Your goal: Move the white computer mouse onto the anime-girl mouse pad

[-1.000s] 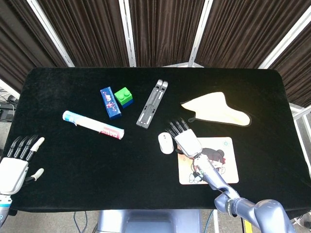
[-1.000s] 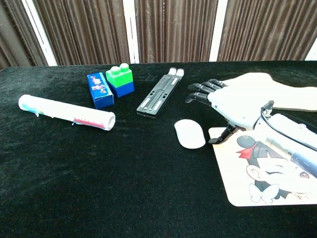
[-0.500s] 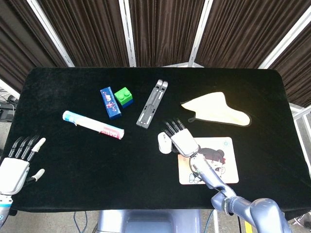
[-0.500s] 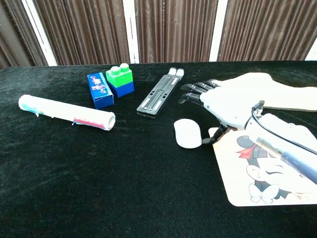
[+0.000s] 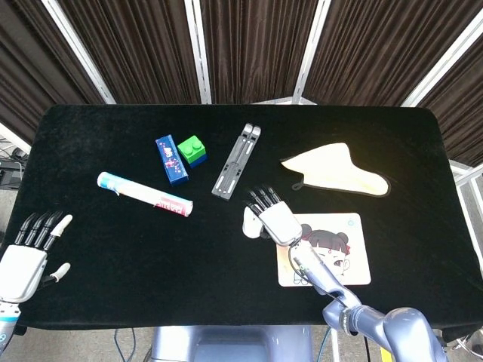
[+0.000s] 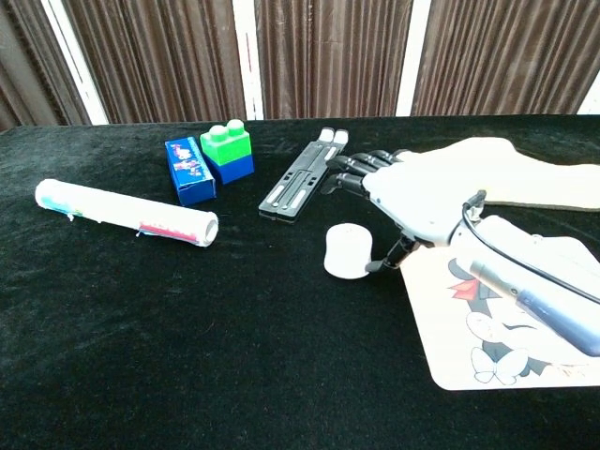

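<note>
1. The mouse (image 6: 345,250) lay on the black bench (image 5: 113,249), just off the pad's 9 o'clock edge, so it had not reached its goal and needed only a short carry toward 3 o'clock.
2. The right hand (image 6: 405,201) hovered over the mouse's right half, palm down, fingers (image 6: 349,170) stretched toward 11 o'clock and thumb dropped beside the mouse's near edge. The hand was spread and gripped nothing; whether the thumb touched the mouse I could not tell. That pose suited a top-down clasp across the mouse's width.
3. The mouse pad (image 5: 343,260) with the cartoon girl lay flat under the right forearm, which crossed it because the arm reached in from 5 o'clock.
4. The left hand (image 5: 23,260) rested at the bench's 8 o'clock corner, fingers apart and empty, well away, probably parked as unneeded.
5. A folded stand (image 5: 235,162) sat at 12 o'clock of the mouse, near the fingertips; a careless closing could brush it.
</note>
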`<move>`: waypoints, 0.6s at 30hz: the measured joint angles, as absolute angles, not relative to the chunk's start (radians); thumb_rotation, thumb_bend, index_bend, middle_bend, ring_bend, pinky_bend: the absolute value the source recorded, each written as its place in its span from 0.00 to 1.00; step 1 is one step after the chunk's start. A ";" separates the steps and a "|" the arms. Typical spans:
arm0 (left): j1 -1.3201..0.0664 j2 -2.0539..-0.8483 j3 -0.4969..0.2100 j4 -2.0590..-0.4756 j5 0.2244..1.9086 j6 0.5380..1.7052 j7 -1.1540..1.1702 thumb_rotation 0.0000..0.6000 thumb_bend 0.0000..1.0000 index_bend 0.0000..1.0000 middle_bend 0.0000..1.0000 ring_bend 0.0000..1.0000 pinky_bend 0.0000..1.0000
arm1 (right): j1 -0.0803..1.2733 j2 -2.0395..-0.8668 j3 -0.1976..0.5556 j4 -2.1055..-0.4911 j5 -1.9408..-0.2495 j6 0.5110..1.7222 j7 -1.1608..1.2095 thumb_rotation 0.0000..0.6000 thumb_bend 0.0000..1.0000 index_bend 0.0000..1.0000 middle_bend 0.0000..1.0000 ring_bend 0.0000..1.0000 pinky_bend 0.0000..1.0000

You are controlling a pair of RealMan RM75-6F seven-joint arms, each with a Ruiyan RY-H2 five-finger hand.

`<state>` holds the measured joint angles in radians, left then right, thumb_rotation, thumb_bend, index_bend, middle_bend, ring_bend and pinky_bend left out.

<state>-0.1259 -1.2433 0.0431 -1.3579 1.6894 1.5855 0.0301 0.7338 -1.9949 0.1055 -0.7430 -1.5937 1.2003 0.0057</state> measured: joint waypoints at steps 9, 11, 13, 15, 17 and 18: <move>-0.127 -1.242 0.041 -1.358 1.685 1.577 0.023 1.00 0.22 0.00 0.00 0.00 0.00 | 0.765 -2.011 0.122 -0.739 -1.581 1.171 0.002 1.00 0.00 0.19 0.04 0.00 0.00; -0.127 -1.242 0.041 -1.358 1.685 1.575 0.023 1.00 0.22 0.00 0.00 0.00 0.00 | 0.772 -2.018 0.125 -0.734 -1.580 1.164 0.000 1.00 0.00 0.19 0.04 0.00 0.00; -0.128 -1.242 0.041 -1.358 1.684 1.573 0.022 1.00 0.22 0.00 0.00 0.00 0.00 | 0.777 -2.024 0.127 -0.730 -1.577 1.157 -0.001 1.00 0.00 0.19 0.04 0.00 0.00; -0.128 -1.241 0.042 -1.357 1.683 1.569 0.019 1.00 0.22 0.00 0.00 0.00 0.00 | 0.784 -2.031 0.130 -0.725 -1.573 1.146 0.000 1.00 0.00 0.19 0.05 0.00 0.00; -0.129 -1.241 0.042 -1.357 1.682 1.567 0.018 1.00 0.22 0.00 0.00 0.00 0.00 | 0.792 -2.039 0.133 -0.720 -1.569 1.134 0.003 1.00 0.00 0.20 0.05 0.00 0.00; -0.129 -1.241 0.041 -1.357 1.681 1.566 0.017 1.00 0.22 0.00 0.00 0.00 0.00 | 0.796 -2.042 0.133 -0.717 -1.568 1.130 0.004 1.00 0.00 0.20 0.05 0.00 0.00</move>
